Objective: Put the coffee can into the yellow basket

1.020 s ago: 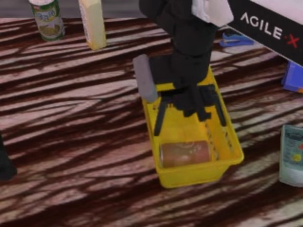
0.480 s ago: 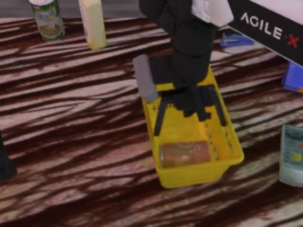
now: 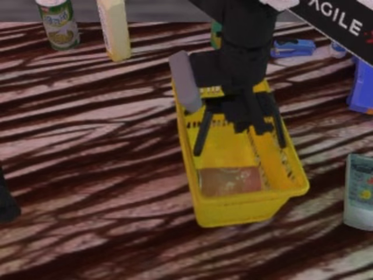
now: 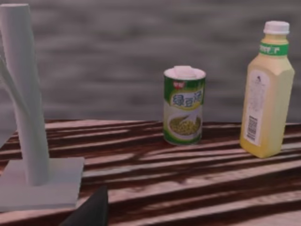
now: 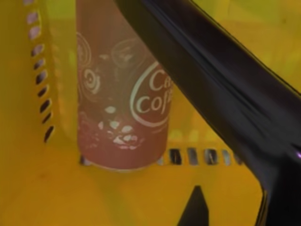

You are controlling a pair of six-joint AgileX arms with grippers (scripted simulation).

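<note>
The coffee can (image 3: 230, 181), tan-brown with pale markings, lies on its side inside the yellow basket (image 3: 245, 209) at the end nearest the table's front. In the right wrist view the coffee can (image 5: 122, 94) rests against the slotted basket wall (image 5: 42, 108). My right gripper (image 3: 242, 119) hangs over the basket's far end, shut on the raised black handles (image 3: 201, 133); one handle (image 5: 221, 94) crosses close in front of the wrist camera, and one fingertip (image 5: 195, 207) shows. My left gripper (image 3: 6, 201) is parked at the table's left edge, open.
A green-and-white can (image 3: 58, 23) and a yellow bottle (image 3: 115, 29) stand at the back left. A blue object (image 3: 291, 48) and a blue box (image 3: 361, 87) sit at the back right, and a pale packet (image 3: 359, 192) at the right edge. A white stand (image 4: 28, 117) shows in the left wrist view.
My right arm has risen and shifted slightly right and back, and the basket has come up with it, looking larger and moved right, with the can still inside. The left arm has not moved.
</note>
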